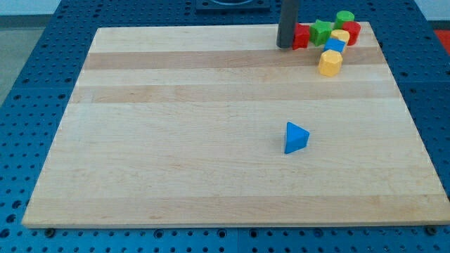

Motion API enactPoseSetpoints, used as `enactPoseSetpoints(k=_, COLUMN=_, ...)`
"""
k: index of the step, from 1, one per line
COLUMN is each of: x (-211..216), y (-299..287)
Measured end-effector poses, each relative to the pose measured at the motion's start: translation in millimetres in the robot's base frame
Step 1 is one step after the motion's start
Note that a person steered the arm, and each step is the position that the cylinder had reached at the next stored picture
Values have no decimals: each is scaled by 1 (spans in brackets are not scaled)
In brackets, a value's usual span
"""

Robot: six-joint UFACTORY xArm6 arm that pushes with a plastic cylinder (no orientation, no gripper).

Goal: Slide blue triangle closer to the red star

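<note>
The blue triangle [295,138] lies alone on the wooden board [176,140], right of the middle. A cluster of blocks sits at the view's top right. A red block [301,36], which may be the red star, is at the cluster's left end, partly hidden by my rod. My tip [285,46] rests on the board at the top edge, touching or just left of that red block, far above the blue triangle.
In the cluster: a green star-like block [321,31], a green cylinder [344,18], a red cylinder [351,32], a yellow block [340,36], a small blue block [334,47] and a yellow hexagon [330,62]. A blue pegboard surrounds the board.
</note>
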State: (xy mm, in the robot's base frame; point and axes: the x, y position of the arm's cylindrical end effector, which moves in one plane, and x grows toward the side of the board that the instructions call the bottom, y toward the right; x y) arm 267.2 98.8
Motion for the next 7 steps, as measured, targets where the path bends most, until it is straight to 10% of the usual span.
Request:
enactPoseSetpoints(k=5, x=232, y=64)
enactPoseSetpoints(k=7, x=257, y=0)
